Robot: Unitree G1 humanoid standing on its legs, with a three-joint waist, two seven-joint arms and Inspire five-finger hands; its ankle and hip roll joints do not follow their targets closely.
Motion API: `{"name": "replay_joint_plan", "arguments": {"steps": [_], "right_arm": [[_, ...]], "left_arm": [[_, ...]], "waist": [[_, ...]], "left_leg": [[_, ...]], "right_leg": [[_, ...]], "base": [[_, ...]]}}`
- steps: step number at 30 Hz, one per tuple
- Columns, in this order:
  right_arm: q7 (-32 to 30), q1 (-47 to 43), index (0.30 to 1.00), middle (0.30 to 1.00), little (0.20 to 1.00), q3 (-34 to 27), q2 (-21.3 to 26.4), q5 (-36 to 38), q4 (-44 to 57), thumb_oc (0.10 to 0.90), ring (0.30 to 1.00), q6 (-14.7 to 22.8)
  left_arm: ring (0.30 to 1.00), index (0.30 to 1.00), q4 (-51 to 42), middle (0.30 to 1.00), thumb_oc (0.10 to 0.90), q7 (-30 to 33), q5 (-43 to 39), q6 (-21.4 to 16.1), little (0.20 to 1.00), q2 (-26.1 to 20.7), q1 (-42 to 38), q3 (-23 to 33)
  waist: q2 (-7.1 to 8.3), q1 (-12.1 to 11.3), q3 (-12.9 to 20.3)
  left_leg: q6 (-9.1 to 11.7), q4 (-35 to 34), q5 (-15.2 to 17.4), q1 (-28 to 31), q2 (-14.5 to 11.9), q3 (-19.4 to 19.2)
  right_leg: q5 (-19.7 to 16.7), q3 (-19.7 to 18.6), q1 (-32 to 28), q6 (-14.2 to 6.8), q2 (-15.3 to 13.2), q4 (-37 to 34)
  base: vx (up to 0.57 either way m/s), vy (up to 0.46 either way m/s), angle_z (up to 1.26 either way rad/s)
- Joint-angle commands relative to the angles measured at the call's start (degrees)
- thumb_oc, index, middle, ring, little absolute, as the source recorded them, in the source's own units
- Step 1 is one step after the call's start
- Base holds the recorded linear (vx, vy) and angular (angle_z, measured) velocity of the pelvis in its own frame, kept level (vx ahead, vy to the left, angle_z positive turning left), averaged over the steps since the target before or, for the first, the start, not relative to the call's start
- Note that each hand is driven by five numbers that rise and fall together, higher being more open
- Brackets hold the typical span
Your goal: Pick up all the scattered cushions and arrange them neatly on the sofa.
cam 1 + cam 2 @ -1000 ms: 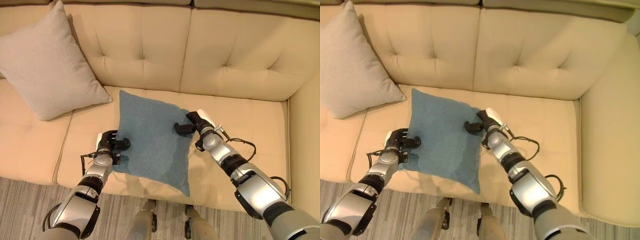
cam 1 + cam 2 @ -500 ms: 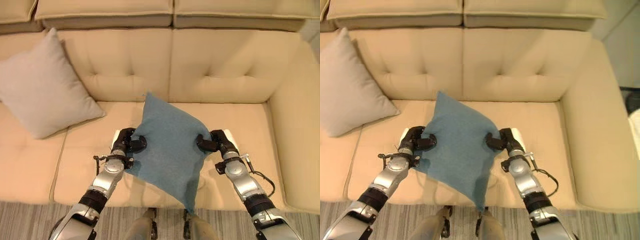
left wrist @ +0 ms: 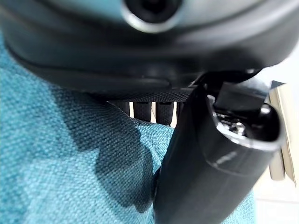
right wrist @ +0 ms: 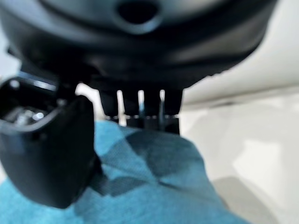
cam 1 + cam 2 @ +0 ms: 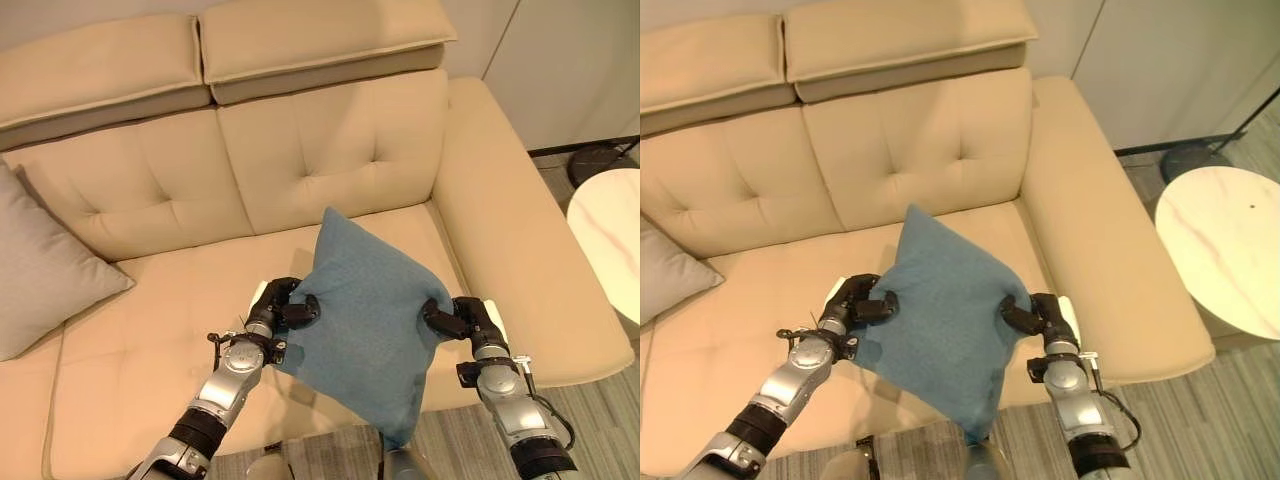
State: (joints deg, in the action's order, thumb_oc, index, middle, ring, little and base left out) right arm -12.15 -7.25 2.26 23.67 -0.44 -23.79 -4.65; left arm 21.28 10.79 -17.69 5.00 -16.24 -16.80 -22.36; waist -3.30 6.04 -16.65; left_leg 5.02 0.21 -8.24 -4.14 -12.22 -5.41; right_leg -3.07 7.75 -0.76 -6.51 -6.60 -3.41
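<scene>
The sofa [image 5: 330, 150] has open seat on its right half, walled by backrest and right armrest. I hold the blue cushion [image 5: 365, 320] above the near seat edge, left hand [image 5: 285, 305] and right hand [image 5: 462, 318] curled onto opposite sides. Next: set it down, near the front of the seat. The grey cushion [image 5: 40, 265] sits left.

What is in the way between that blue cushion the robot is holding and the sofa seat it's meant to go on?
Nothing visible. The left hand and right hand pinch the blue cushion by opposite sides, over the sofa seat near its right armrest. The seat and backrest behind it look bare. The grey cushion leans far off at the left end.
</scene>
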Motion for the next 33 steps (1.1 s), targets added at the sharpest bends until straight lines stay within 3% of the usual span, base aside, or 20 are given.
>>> {"name": "replay_joint_plan", "arguments": {"steps": [1,2,5,6,7,9,13,16,18,21,22,24,25,29,33], "right_arm": [[-3.19,-1.82,0.300,0.300,0.300,-1.82,-0.05,4.47,8.79,0.400,0.300,7.12],[-3.73,-2.00,0.300,0.300,0.300,-1.77,0.08,4.32,8.82,0.400,0.300,7.12],[-4.27,-1.50,0.300,0.300,0.300,-3.08,-0.80,5.76,9.32,0.400,0.300,7.64],[-4.83,-1.68,0.300,0.300,0.300,-3.13,-0.96,6.38,8.93,0.400,0.300,7.81],[-4.81,-2.58,0.300,0.300,0.300,-2.38,-1.11,6.48,8.02,0.400,0.300,7.62],[-3.98,-1.62,0.300,0.300,0.300,-2.25,-1.75,6.22,8.46,0.400,0.300,7.57],[-1.93,0.57,0.300,0.300,0.300,-2.12,-2.88,5.15,8.41,0.400,0.300,6.92],[-1.15,1.02,0.300,0.300,0.300,-2.11,-4.07,4.55,9.13,0.400,0.300,6.82],[-1.08,1.70,0.300,0.300,0.300,-2.28,-4.95,4.21,10.12,0.400,0.300,6.59],[-0.85,2.16,0.300,0.300,0.300,-2.44,-5.44,4.15,10.55,0.400,0.300,6.49],[-0.75,1.47,0.300,0.300,0.300,-2.21,-4.96,3.81,10.48,0.400,0.300,6.27],[-0.64,1.19,0.300,0.300,0.300,-1.96,-4.38,2.93,10.61,0.400,0.300,6.00],[-0.06,1.42,0.300,0.300,0.300,-2.15,-4.31,2.82,10.36,0.400,0.300,5.65],[-0.29,1.45,0.300,0.300,0.300,-1.27,-3.88,0.90,10.48,0.400,0.300,4.92],[-0.15,1.31,0.300,0.300,0.300,-0.98,-3.22,0.45,11.15,0.400,0.300,4.58]], "left_arm": [[0.300,0.300,-7.59,0.300,0.400,0.06,-3.11,-7.17,0.300,1.71,-5.96,-0.10],[0.300,0.300,-8.28,0.300,0.400,-0.05,-4.31,-7.43,0.300,2.52,-5.72,-0.49],[0.300,0.300,-7.42,0.300,0.400,-0.50,-3.57,-7.33,0.300,2.93,-7.12,-1.86],[0.300,0.300,-7.44,0.300,0.400,-0.36,-3.53,-7.32,0.300,2.83,-7.29,-1.94],[0.300,0.300,-8.03,0.300,0.400,-0.51,-4.01,-7.36,0.300,2.58,-6.87,-1.61],[0.300,0.300,-10.24,0.300,0.400,-1.16,-4.65,-7.09,0.300,2.77,-6.03,-2.24],[0.300,0.300,-10.35,0.300,0.400,-2.12,-5.29,-6.45,0.300,2.37,-4.31,-2.27],[0.300,0.300,-11.77,0.300,0.400,-2.74,-5.34,-5.85,0.300,1.56,-3.07,-2.02],[0.300,0.300,-11.29,0.300,0.400,-3.23,-4.88,-5.46,0.300,1.23,-3.05,-1.93],[0.300,0.300,-9.90,0.300,0.400,-3.30,-3.98,-5.57,0.300,0.94,-3.27,-1.62],[0.300,0.300,-10.23,0.300,0.400,-3.73,-3.93,-5.73,0.300,0.29,-2.86,-1.31],[0.300,0.300,-10.73,0.300,0.400,-3.84,-3.19,-5.63,0.300,-0.09,-2.55,-1.13],[0.300,0.300,-10.75,0.300,0.400,-4.53,-2.95,-5.77,0.300,-0.65,-1.81,-0.38],[0.300,0.300,-10.80,0.300,0.400,-4.54,-1.56,-5.55,0.300,-0.84,-1.34,0.29],[0.300,0.300,-10.91,0.300,0.400,-4.20,-1.93,-5.65,0.300,-0.71,-2.20,0.17]], "waist": [[0.97,-0.90,6.60],[0.71,-1.04,6.31],[0.25,0.21,7.12],[0.09,-0.27,7.20],[-0.50,-1.64,7.43],[-1.01,-1.79,7.59],[-1.22,-1.32,8.99],[-0.86,-0.75,7.24],[-0.89,-0.25,6.48],[-0.86,-0.33,7.02],[-0.43,-1.00,7.52],[-0.28,-0.75,7.41],[0.84,-1.18,8.11],[1.69,-1.92,9.18],[1.67,-1.79,9.04]], "left_leg": [[-2.03,8.71,9.22,-1.76,-0.32,-2.43],[-2.69,9.43,10.34,-2.92,2.41,-1.88],[-3.33,8.27,9.70,-5.08,5.58,-8.53],[-3.57,7.85,9.85,-5.46,7.73,-8.02],[-3.74,6.00,9.98,-4.72,10.55,-3.62],[-4.27,3.32,9.90,-2.99,12.42,0.03],[-6.48,-0.08,9.99,0.47,13.32,0.78],[-8.53,-0.76,10.56,2.59,13.87,0.63],[-9.16,-0.22,11.09,2.86,13.57,1.03],[-8.67,-0.69,11.91,3.52,12.98,1.57],[-8.04,-0.52,12.35,3.30,12.74,1.49],[-7.83,-0.64,12.72,3.91,12.76,1.92],[-7.44,-0.56,13.15,4.31,13.17,2.03],[-6.68,-1.03,12.99,4.80,12.55,1.85],[-5.77,-0.86,12.95,4.56,11.50,2.72]], "right_leg": [[10.59,-0.03,1.99,2.56,-0.07,11.30],[10.50,0.06,1.63,2.67,0.10,11.07],[9.76,1.89,0.91,2.34,0.13,9.74],[9.97,1.84,0.55,2.19,0.09,9.59],[9.92,0.98,0.70,2.17,0.56,9.62],[10.11,0.97,0.65,1.65,0.73,10.56],[10.67,0.87,1.13,0.58,-0.24,16.06],[6.80,-1.12,5.76,-2.19,-2.20,28.04],[5.21,-3.48,8.17,-2.71,-3.16,33.07],[5.63,-4.13,7.57,-1.69,-5.47,27.40],[5.27,-2.93,7.48,-1.59,-7.21,19.45],[4.36,-3.29,7.71,-1.59,-6.66,15.73],[4.65,-4.23,5.64,-2.64,-6.35,10.24],[3.21,-4.58,3.72,-3.15,-5.70,8.12],[4.57,-4.81,3.27,-2.17,-4.43,7.85]], "base": [[0.02,-0.158,0.35],[0.03,-0.112,0.25],[0.05,-0.031,0.23],[0.12,0.069,0.32],[0.13,0.095,0.27],[0.11,0.125,0.09],[0.12,0.177,0.07],[0.02,0.199,0.04],[-0.01,0.071,-0.12],[0.06,-0.070,-0.03],[0.06,-0.099,0.00],[0.11,-0.150,-0.04],[0.12,-0.151,0.08],[0.08,-0.174,0.05],[0.05,-0.121,0.06]]}}
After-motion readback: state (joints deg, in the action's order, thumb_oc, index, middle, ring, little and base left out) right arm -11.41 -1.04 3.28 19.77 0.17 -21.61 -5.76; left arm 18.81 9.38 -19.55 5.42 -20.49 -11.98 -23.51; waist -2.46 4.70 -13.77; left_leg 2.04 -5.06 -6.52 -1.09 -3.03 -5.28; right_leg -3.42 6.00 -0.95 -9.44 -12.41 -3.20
